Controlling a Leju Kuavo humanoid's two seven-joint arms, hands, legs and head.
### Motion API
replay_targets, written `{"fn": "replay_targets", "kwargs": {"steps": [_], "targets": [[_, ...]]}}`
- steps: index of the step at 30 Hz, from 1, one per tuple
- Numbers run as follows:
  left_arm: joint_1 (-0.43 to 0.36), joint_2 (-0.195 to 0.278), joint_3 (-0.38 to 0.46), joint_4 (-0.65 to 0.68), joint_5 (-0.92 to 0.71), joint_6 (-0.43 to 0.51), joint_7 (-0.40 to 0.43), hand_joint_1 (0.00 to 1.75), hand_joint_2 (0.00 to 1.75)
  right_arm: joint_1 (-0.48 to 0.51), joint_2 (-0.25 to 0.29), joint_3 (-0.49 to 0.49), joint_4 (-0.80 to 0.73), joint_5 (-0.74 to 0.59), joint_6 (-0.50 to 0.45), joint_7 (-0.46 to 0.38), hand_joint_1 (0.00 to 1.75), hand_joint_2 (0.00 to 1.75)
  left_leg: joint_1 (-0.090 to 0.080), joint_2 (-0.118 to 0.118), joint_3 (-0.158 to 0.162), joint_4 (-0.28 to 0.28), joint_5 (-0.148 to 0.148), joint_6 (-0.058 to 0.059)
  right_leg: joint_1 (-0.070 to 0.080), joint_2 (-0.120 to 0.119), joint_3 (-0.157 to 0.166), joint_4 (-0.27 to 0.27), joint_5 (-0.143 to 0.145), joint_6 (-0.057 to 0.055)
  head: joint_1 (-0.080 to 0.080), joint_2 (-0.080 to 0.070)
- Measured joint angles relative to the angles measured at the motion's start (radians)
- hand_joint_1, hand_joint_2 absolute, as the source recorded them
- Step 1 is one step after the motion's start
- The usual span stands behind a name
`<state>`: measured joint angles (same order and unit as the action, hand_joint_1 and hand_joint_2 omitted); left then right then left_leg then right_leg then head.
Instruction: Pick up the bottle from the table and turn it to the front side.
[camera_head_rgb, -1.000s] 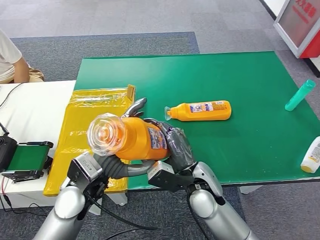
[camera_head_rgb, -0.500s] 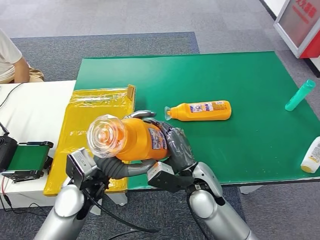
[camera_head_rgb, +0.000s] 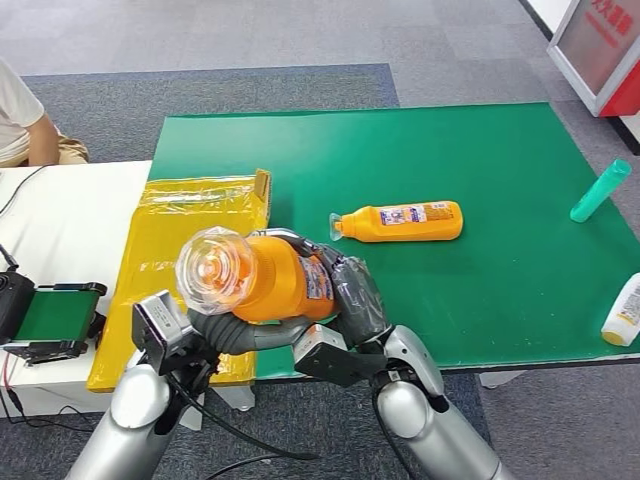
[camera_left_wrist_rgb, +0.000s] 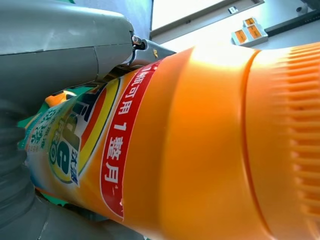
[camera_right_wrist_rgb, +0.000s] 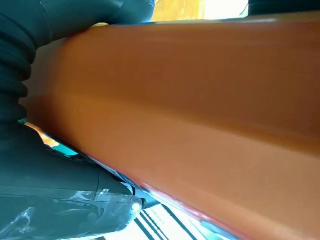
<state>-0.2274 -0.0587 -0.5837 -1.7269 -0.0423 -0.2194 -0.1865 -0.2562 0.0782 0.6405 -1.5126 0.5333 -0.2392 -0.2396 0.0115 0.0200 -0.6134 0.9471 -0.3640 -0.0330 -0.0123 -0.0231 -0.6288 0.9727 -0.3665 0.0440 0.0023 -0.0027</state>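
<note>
While both hands close round it low in the frame's centre, the orange bottle (camera_head_rgb: 275, 278) hangs lifted off the table, clear cap toward the camera. The right hand (camera_head_rgb: 355, 300) wraps the base end, the left hand (camera_head_rgb: 241, 332) cradles the body from beneath, fingers curled on it. It looks like stiff, glossy plastic — probably slick, fairly light, so the broad labelled middle is the safest hold for turning. Further out, a green mat (camera_head_rgb: 453, 150) covers the table, with a second orange bottle (camera_head_rgb: 400, 221) lying at centre and a yellow-taped piece of cardboard at left. Grey carpet lies beyond.
</note>
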Motion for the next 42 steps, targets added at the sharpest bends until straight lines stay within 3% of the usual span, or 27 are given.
{"fn": "replay_targets", "kwargs": {"steps": [4,8,17,21,27,30,36,42], "targets": [[-0.001,0.000,-0.001,0.000,0.001,0.000,0.000,1.75,1.75,0.000,0.000,0.000,0.000,0.000,0.000,0.000,1.75,1.75,0.000,0.000,0.000,0.000,0.000,0.000,0.000,0.000,0.000,0.000,0.000,0.000,0.000,0.000],[0.000,0.000,-0.002,0.001,0.014,0.007,-0.002,1.75,1.75,0.000,0.000,0.001,0.000,-0.009,0.000,0.001,0.02,1.75,0.000,0.000,0.000,0.000,0.000,0.000,0.000,0.000,0.000,0.000,0.000,0.000,0.000,0.000],[0.044,-0.008,0.010,-0.007,0.028,0.160,-0.057,1.75,1.75,-0.003,0.000,-0.008,0.015,-0.079,-0.015,0.034,0.00,1.75,0.000,0.000,-0.001,0.000,0.000,0.000,0.000,0.000,0.000,0.000,0.000,0.000,0.000,0.000],[0.059,-0.007,0.068,-0.025,-0.048,0.292,-0.096,1.75,1.75,0.005,-0.008,-0.062,0.020,-0.108,-0.038,0.041,0.00,1.75,0.000,0.000,0.000,0.000,0.000,0.000,0.000,0.000,0.000,0.000,0.000,0.000,0.000,0.000],[0.082,-0.001,0.220,-0.029,-0.218,0.523,-0.153,1.75,1.75,0.037,-0.033,-0.194,-0.037,-0.112,-0.062,0.044,0.00,1.75,0.000,0.000,-0.001,0.000,0.000,0.000,0.000,0.000,-0.001,0.000,0.000,0.000,0.000,0.000],[0.090,0.001,0.267,-0.029,-0.301,0.587,-0.164,1.75,1.75,0.050,-0.038,-0.235,-0.074,-0.109,-0.065,0.042,0.00,1.75,0.000,0.000,-0.001,0.000,0.000,0.000,0.000,0.000,-0.001,0.000,0.000,0.000,0.000,0.000],[0.106,0.005,0.346,-0.025,-0.583,0.800,-0.183,1.75,1.75,0.101,-0.045,-0.297,-0.182,-0.089,-0.088,0.010,0.00,1.75,0.000,0.000,-0.001,0.000,-0.001,0.000,0.000,0.000,-0.001,0.000,-0.001,0.000,0.000,0.000],[0.109,0.009,0.397,0.004,-0.825,0.886,-0.145,1.75,1.75,0.140,-0.052,-0.332,-0.259,-0.099,-0.091,-0.017,0.00,1.75,0.000,0.000,-0.001,0.000,-0.001,0.000,0.000,0.000,-0.001,0.000,-0.001,0.000,0.000,0.000]]}}
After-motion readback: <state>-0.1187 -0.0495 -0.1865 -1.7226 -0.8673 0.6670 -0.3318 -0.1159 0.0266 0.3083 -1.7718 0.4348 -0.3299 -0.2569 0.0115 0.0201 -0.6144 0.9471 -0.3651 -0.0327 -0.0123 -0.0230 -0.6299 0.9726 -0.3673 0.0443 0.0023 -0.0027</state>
